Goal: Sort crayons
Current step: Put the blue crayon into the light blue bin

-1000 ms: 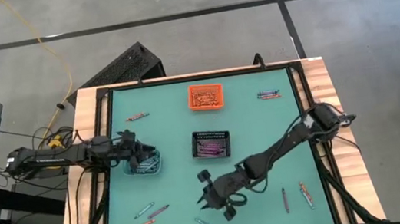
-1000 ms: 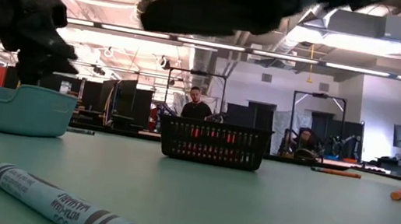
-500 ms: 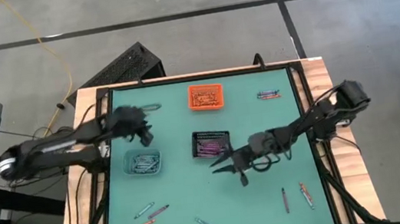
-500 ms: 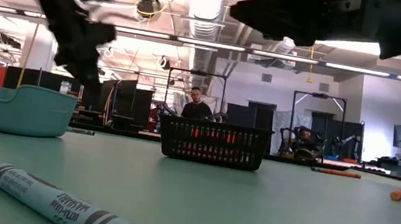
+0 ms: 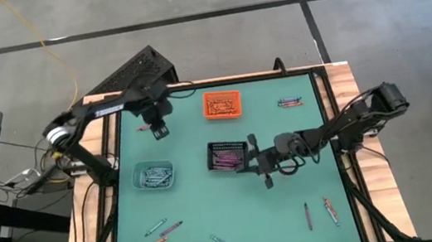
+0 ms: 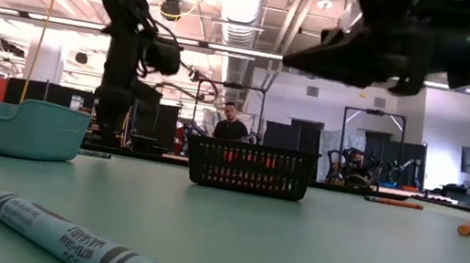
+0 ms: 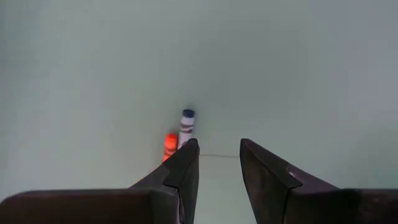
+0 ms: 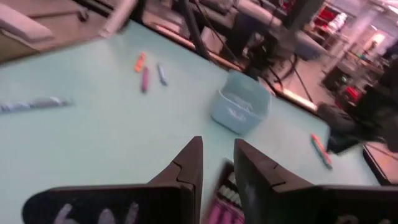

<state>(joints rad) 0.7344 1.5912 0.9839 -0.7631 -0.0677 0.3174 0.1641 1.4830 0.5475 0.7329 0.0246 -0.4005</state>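
I have the left claw at upper left of the high view, low over the desk, fingers slightly parted with nothing between them; just past its tips lie two crayons, one orange, one blue-tipped. The right claw hangs at frame centre, just right of the black bin; fingers a little apart, and I can't tell if it grips anything. More crayons lie loose at lower left, lower right, upper right, and in the teal bin and orange bin.
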